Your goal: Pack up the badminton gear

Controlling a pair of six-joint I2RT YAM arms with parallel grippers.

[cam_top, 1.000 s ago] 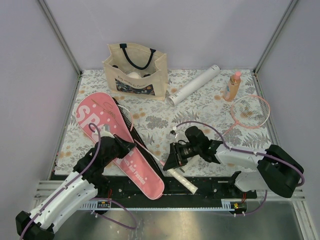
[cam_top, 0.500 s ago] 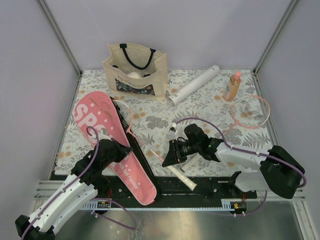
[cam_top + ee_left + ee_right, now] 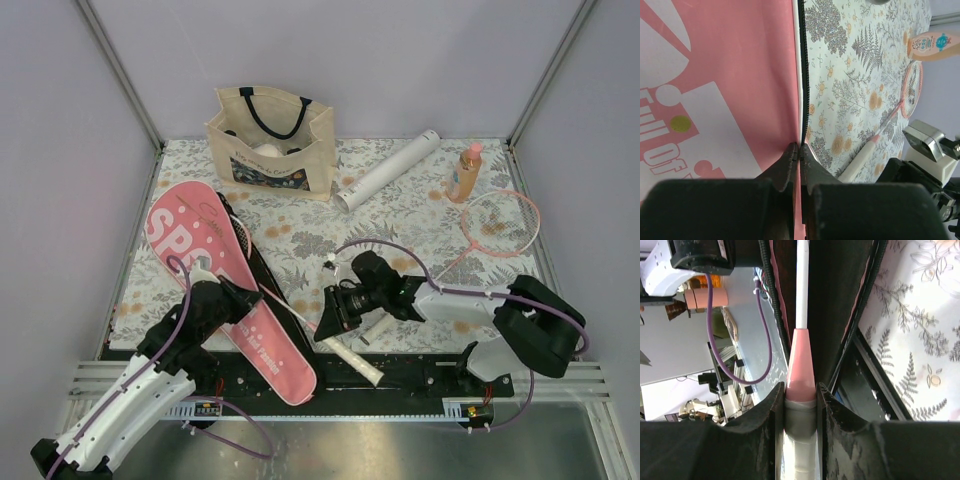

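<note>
The pink SPORT-lettered case (image 3: 200, 245) lies slanted on the left of the table. My left gripper (image 3: 250, 298) is shut on its open zip edge, with the jaws pinching the pink flap (image 3: 799, 150). My right gripper (image 3: 333, 322) is shut on the first racket's handle (image 3: 801, 410) where the white grip meets the pink cone. The thin shaft (image 3: 802, 285) runs into the dark opening of the case and the head is only partly inside. The white grip end (image 3: 360, 365) sticks out toward the near edge. A second pink-rimmed racket (image 3: 497, 222) lies at the right. The long white tube (image 3: 388, 170) lies at the back. I see no shuttlecocks that I can identify.
The beige tote (image 3: 270, 145) with dark straps stands at the back left. The small orange bottle (image 3: 465, 172) with a pink cap stands at the back right, next to the second racket's head. A black rail (image 3: 420, 375) runs along the near table edge.
The racket's head still shows beside the case. My right gripper moved left and away with the handle. The case's near end shifted left.
</note>
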